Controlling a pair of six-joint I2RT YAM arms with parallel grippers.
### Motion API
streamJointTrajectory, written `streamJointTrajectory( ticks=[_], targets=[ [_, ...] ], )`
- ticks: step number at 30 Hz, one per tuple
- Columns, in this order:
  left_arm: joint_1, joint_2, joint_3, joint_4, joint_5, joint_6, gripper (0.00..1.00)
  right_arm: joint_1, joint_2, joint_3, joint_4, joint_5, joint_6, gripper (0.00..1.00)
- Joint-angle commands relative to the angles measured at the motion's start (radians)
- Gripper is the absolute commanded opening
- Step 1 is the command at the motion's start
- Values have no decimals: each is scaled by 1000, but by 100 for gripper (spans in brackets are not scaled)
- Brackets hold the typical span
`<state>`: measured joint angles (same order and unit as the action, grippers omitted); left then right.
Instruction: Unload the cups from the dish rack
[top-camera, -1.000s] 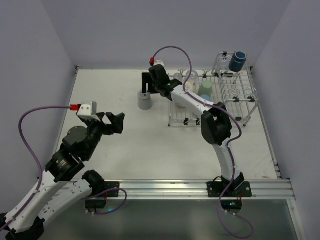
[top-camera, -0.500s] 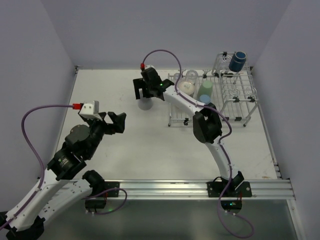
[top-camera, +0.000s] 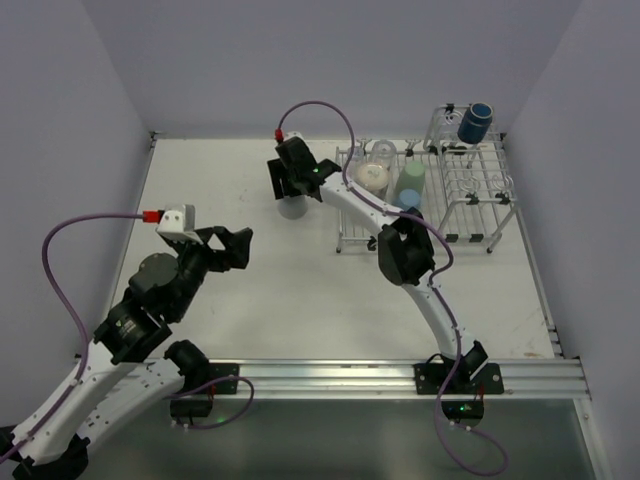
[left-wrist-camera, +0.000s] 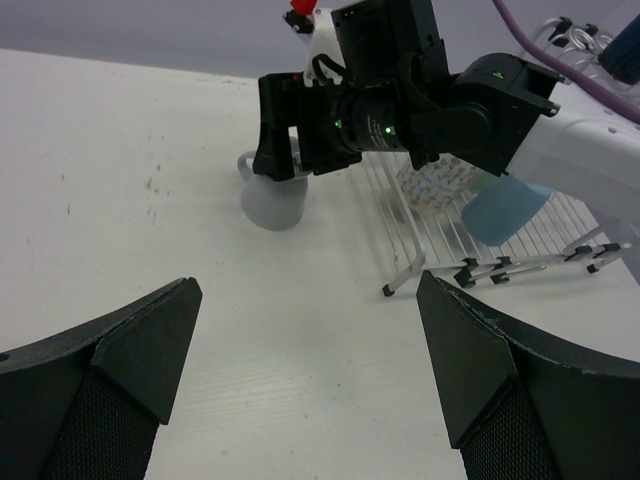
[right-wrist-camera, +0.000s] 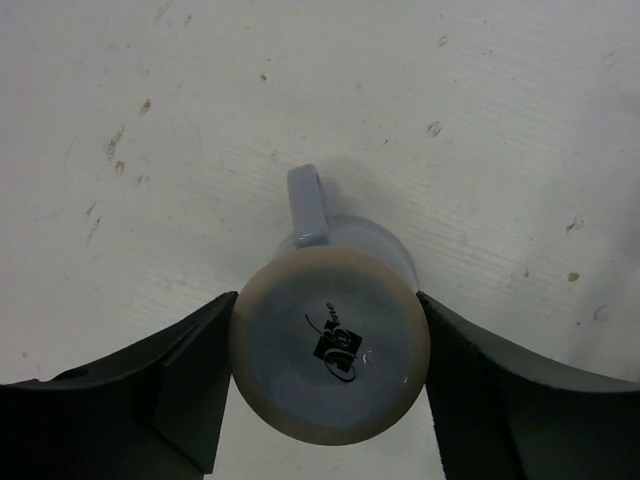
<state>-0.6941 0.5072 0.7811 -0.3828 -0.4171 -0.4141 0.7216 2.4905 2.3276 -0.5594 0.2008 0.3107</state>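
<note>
White table (top-camera: 270, 300), pale lilac walls on three sides.

Grey mug (right-wrist-camera: 330, 345) stands upside down on the table, base up with a dark maker's mark on it. Handle points away from the right gripper (top-camera: 291, 188), on the side opposite the wrist. Mug sits directly under that gripper, between its two fingers (right-wrist-camera: 170, 400). Each finger is hard against or just beside the mug wall. Cannot tell whether they press on it or merely flank it.

Dish rack (top-camera: 470, 205) lies just beside the right gripper, on the far side of its forearm, apart from the mug. In the flat tray nearest the gripper: a speckled whitish cup (top-camera: 372, 175), a clear glass (top-camera: 382, 152), a pale green tumbler (top-camera: 411, 178) and a light blue tumbler (top-camera: 408, 198). Navy mug (top-camera: 477, 120) perches on the raised basket, farthest from the gripper.

Left gripper (left-wrist-camera: 305, 380) is spread wide and holds nothing. It hangs above bare table, well apart from the mug, which shows ahead of it between its fingertips.
</note>
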Motion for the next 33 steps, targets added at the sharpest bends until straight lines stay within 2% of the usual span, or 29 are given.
streamJointTrajectory(
  ticks=[1,2,4,5,7,12,15,18,22,27,33],
  targets=[
    [5,-4,-25,16,11,-45,100,9,-1,26,22,29,-18,66],
    [5,-3,-26,18,15,-58,100,9,-13,16,32,29,-16,50],
    [4,4,-40,34,23,-66,100,12,-37,-29,62,25,4,38],
    [5,5,-43,41,32,-75,100,10,-60,-57,84,9,13,27],
    [5,22,-52,64,43,-78,100,9,-149,-143,166,-17,50,22],
    [4,94,-40,108,100,-94,100,4,-384,-255,329,-86,134,21],
    [4,132,-2,143,123,-101,99,1,-514,-419,436,-153,200,21],
    [4,162,27,188,153,-121,97,-4,-703,-624,629,-201,270,21],
    [4,188,63,272,230,-152,91,-33,-957,-912,764,-285,341,22],
    [5,257,144,312,303,-169,81,-123,-1160,-1145,930,-434,479,22],
    [4,324,231,300,386,-190,79,-189,-1311,-1318,1042,-589,593,23]
  ],
)
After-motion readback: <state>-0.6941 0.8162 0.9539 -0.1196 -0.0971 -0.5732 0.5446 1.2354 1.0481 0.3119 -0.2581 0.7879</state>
